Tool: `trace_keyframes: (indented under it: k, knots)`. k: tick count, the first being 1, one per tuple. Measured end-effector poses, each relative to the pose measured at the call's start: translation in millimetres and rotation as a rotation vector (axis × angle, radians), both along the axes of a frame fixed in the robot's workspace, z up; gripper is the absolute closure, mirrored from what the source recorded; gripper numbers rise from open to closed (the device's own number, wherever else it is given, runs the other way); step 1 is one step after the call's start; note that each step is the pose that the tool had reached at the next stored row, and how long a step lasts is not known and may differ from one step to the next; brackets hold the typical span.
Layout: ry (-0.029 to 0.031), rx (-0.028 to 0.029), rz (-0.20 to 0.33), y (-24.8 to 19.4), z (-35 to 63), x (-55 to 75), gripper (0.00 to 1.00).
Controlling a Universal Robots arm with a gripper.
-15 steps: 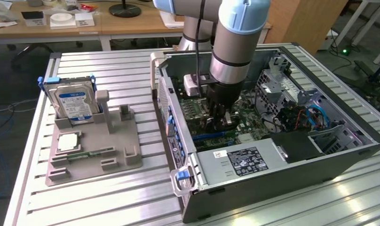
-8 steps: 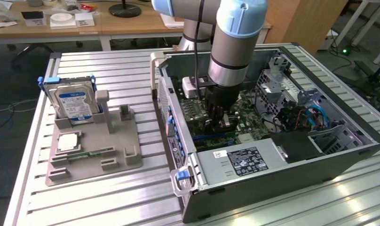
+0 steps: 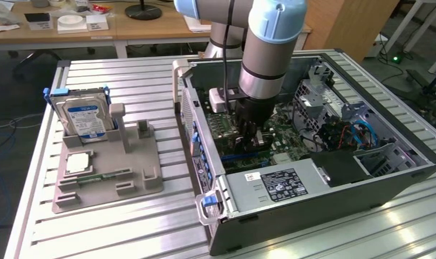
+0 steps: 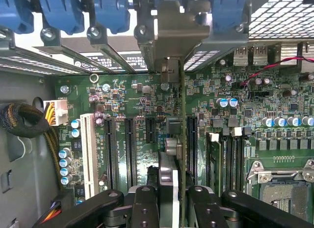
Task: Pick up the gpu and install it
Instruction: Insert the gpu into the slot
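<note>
The gpu (image 4: 179, 139) is standing on edge inside the open computer case (image 3: 390, 178), a thin flat card seen edge-on in the wrist view, its silver metal bracket (image 4: 176, 26) reaching up among the blue plastic slot clips (image 4: 110, 12). The black pincer (image 4: 169, 198) is clamping it between both fingers (image 4: 144, 208), directly above the glossy green motherboard (image 4: 142, 105) with its long black slots. In the exterior view the pincer (image 3: 252, 132) is sitting deep in the case, and at nine o'clock from it a silver hard drive (image 3: 84, 116) is resting upright in a grey moulded holder (image 3: 131, 183) on the ribbed metal counter (image 3: 117, 226).
</note>
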State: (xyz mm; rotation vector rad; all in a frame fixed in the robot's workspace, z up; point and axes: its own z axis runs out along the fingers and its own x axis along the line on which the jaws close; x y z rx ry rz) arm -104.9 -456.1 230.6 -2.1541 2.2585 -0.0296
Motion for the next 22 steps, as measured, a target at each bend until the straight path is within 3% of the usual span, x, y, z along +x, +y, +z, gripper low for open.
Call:
trace_keyframes:
  k: [3,22]
  knots:
    - [0.0,0.0026,0.0,0.0,1.7,0.0,0.72]
    - [-0.0027,0.0034,0.0,0.2,1.8,1.8,0.72]
